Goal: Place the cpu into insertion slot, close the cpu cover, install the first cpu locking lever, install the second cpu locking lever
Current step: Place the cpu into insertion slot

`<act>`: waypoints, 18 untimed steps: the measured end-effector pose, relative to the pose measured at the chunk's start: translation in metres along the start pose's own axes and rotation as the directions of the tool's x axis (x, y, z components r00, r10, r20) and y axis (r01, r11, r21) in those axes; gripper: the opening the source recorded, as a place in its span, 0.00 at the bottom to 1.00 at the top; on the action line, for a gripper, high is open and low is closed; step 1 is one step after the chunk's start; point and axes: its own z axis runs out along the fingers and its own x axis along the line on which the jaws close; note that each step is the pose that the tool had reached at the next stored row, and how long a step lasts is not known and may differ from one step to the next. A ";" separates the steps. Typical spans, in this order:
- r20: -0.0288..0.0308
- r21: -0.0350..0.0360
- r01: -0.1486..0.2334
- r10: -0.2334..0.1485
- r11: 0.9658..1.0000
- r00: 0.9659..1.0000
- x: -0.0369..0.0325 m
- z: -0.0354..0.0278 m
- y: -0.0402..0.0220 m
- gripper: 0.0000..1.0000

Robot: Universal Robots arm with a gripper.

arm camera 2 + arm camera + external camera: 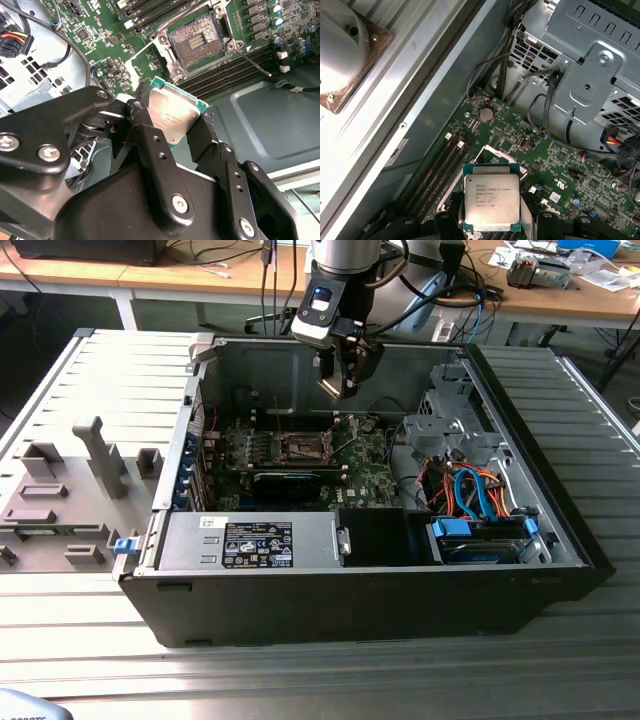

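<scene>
1. the gripper (175, 109) pinched the cpu (491, 202) by two opposite edges.
2. the cpu hung above the green motherboard (560, 165), apart from the uncovered insertion slot (196, 44).

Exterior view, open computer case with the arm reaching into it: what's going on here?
The arm's gripper hangs inside the open computer case, its jaws shut on the cpu, which it grips by its edges above the green motherboard. The insertion slot lies uncovered with its contacts exposed and nothing in it, so the cpu is not yet placed.
</scene>
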 end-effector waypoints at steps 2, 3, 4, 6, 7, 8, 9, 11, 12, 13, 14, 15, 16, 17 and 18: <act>0.000 0.000 -0.001 0.001 1.000 1.000 0.0000 0.0000 0.0000 0.54; 0.000 0.000 -0.002 0.002 1.000 1.000 0.0000 0.0000 0.0000 0.54; 0.000 0.000 -0.003 0.003 1.000 1.000 0.0000 0.0000 0.0000 0.54; 0.000 0.000 -0.004 0.004 1.000 1.000 0.0000 0.0001 0.0000 0.54; 0.000 0.000 -0.004 0.004 1.000 1.000 0.0000 0.0001 0.0000 0.54; 0.000 0.000 -0.005 0.005 1.000 1.000 0.0000 0.0001 0.0000 0.54; 0.000 0.000 -0.006 0.006 1.000 1.000 0.0000 0.0001 0.0000 0.54; 0.001 0.000 -0.007 0.007 1.000 1.000 0.0000 0.0002 -0.0001 0.54; 0.001 0.000 -0.007 0.007 1.000 1.000 0.0000 0.0002 0.0000 0.54; 0.001 0.000 -0.008 0.008 1.000 1.000 0.0000 0.0002 0.0000 0.54; 0.001 0.000 -0.008 0.008 1.000 1.000 0.0000 0.0002 0.0000 0.54; 0.001 0.000 -0.009 0.009 1.000 1.000 0.0000 0.0001 0.0000 0.54; 0.001 0.000 -0.009 0.009 1.000 1.000 0.0000 0.0002 0.0000 0.54; 0.001 0.000 -0.009 0.009 1.000 1.000 0.0000 0.0002 0.0000 0.54; 0.001 0.000 -0.010 0.010 1.000 1.000 0.0000 0.0002 0.0000 0.54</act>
